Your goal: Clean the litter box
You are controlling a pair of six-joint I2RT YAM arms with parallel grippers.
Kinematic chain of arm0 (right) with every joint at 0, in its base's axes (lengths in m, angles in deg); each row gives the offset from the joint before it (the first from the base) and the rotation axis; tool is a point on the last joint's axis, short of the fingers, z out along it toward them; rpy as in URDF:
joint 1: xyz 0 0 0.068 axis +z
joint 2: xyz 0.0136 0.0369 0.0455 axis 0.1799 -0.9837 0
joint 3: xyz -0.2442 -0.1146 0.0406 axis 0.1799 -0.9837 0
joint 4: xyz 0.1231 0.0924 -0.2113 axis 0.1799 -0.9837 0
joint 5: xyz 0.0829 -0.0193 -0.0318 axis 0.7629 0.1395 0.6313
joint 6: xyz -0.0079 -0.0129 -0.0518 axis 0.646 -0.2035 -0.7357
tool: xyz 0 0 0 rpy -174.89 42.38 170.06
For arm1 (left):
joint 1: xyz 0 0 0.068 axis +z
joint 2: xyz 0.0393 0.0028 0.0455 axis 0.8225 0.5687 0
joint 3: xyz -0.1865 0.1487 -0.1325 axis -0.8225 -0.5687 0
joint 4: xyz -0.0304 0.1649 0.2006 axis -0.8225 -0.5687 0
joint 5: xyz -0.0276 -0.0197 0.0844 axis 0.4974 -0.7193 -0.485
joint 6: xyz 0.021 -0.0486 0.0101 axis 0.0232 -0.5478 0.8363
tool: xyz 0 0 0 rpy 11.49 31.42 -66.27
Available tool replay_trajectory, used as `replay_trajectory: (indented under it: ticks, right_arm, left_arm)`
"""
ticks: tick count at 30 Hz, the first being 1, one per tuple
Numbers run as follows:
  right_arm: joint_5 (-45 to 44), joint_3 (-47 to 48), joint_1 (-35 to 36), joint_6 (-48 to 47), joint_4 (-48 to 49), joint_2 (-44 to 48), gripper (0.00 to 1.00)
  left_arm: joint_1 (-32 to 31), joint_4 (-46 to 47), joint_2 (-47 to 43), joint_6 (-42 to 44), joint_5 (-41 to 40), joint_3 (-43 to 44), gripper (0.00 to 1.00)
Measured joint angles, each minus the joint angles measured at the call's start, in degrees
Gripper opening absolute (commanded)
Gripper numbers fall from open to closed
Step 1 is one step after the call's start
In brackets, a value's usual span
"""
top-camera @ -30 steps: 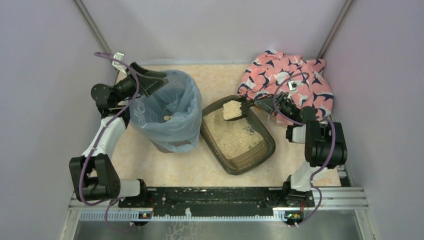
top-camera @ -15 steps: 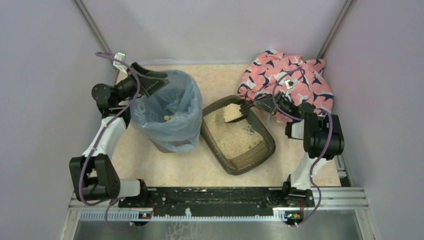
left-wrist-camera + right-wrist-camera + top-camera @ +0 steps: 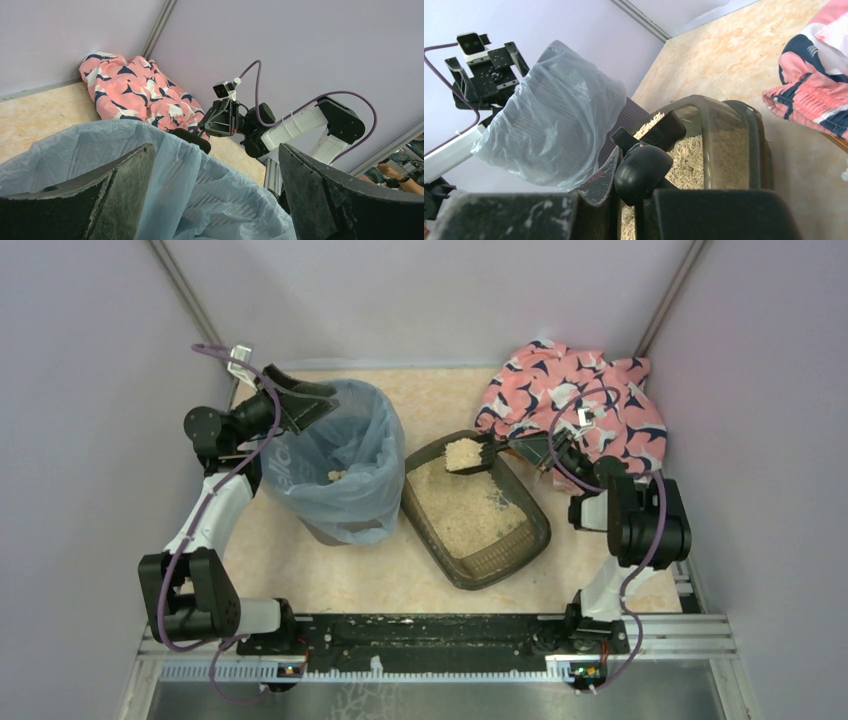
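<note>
The litter box (image 3: 510,545), a dark brown tray of beige litter, lies slantwise at centre. Over its far end my right gripper (image 3: 517,448) is shut on the handle of a black scoop (image 3: 464,455) heaped with litter. In the right wrist view the rounded handle end (image 3: 642,171) sits between my right gripper (image 3: 640,186) fingers, with the litter box (image 3: 730,145) below. My left gripper (image 3: 310,400) stands open at the back-left rim of the bin (image 3: 340,465) lined with a blue bag. The left wrist view shows my left gripper (image 3: 216,150) over the bag (image 3: 200,195), holding nothing.
A pink patterned cloth (image 3: 575,395) is heaped at the back right, just behind the right wrist. Purple walls close in the back and both sides. The arms' black base rail (image 3: 420,632) runs along the near edge. Some litter lies inside the bag.
The loaded scoop has moved slightly over the far end of the litter box, and the right arm's elbow has shifted a little. The left arm has not moved.
</note>
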Motion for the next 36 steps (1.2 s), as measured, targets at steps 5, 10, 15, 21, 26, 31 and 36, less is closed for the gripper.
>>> replay_trajectory:
  ticks: [5, 10, 15, 21, 26, 31, 36]
  right_arm:
    - [1.6, -0.2, 0.0, -0.6, 0.0, 2.2, 0.0]
    - [4.1, -3.2, 0.0, -1.7, 0.0, 7.2, 0.0]
    - [4.7, -3.4, -0.7, -1.0, 0.3, 11.8, 0.0]
    - [4.1, -1.4, -2.1, 0.3, 0.2, 12.7, 0.0]
    - [3.9, -1.2, -1.5, 0.5, 0.3, 12.9, 0.0]
    - [4.0, -1.0, -0.7, 0.9, 0.2, 13.1, 0.0]
    - [4.1, -1.0, -2.9, 2.2, 0.2, 13.4, 0.0]
  left_arm:
    - [-0.1, -0.1, -0.1, 0.3, 0.0, 0.0, 0.99]
    - [-0.3, -0.3, -0.1, 0.5, 0.0, 0.0, 0.99]
    - [-0.5, -0.3, -0.1, 0.4, 0.0, 0.0, 0.99]
    - [-0.7, -0.4, -0.3, 0.6, 0.0, 0.0, 0.99]
    - [-0.7, -0.4, -0.3, 0.7, 0.0, 0.0, 0.99]
    - [-0.7, -0.4, -0.3, 0.7, 0.0, 0.0, 0.99]
    - [-0.8, -0.6, -0.3, 0.9, -0.1, 0.0, 0.99]
